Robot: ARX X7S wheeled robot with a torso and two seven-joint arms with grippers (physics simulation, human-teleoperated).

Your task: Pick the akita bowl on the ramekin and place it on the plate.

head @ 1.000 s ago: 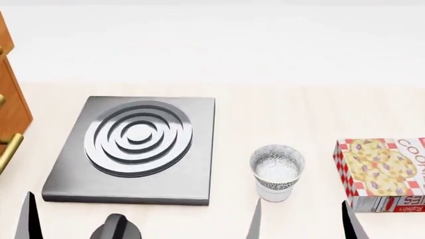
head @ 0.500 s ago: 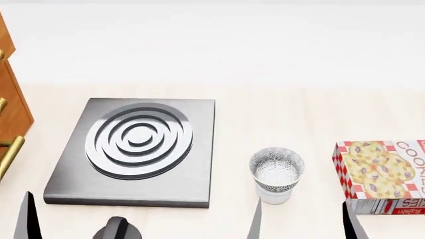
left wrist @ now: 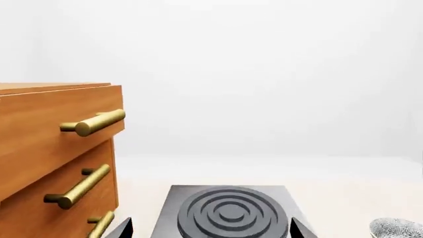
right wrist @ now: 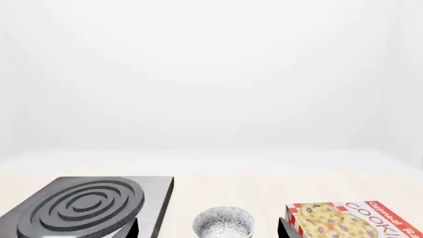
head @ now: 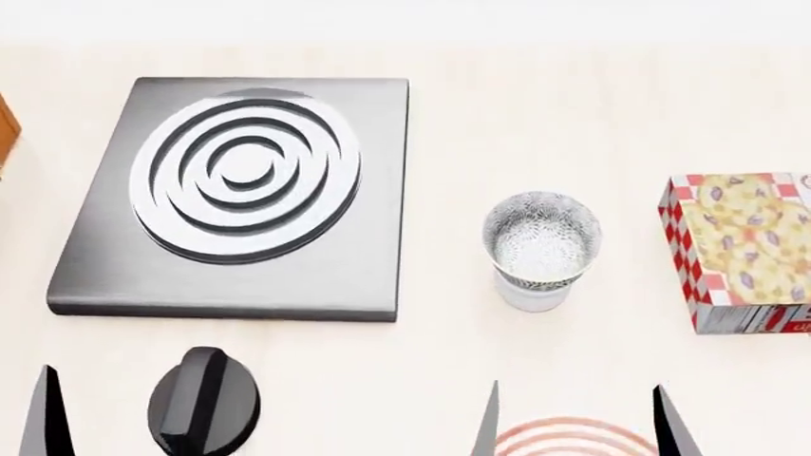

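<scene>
Fingertips frame the near edge of the head view: the right gripper [head: 576,427] shows two dark tips set wide apart with nothing between them, and the left gripper [head: 51,418] shows only one tip there, though its wrist view catches two tips spread wide around empty air. Between the right tips a sliver of the plate [head: 571,441] and its red rings now enters the picture, absent half a second ago; the whole scene has slid up the frame, the stove burner [head: 241,195] and the cookie box [head: 742,249] with it, so the head appears to have tilted down. That matters for the task: the drop-off spot is now in sight, close in front of the robot on the table [head: 507,123], while neither arm has reached out. A black knob [head: 203,401] sits near the left tip. Farther out, just right of the burner, the akita bowl [head: 541,237] stands upright, nested in the ramekin [head: 533,296], whose plain white wall shows beneath the speckled rim. The bowl looks empty, though its busy pattern makes the bottom hard to read. The plate's visible arc carries nothing. Beyond the burner to the left, a wooden drawer cabinet [left wrist: 53,148] with brass handles stands. The pick is judged not yet begun.
</scene>
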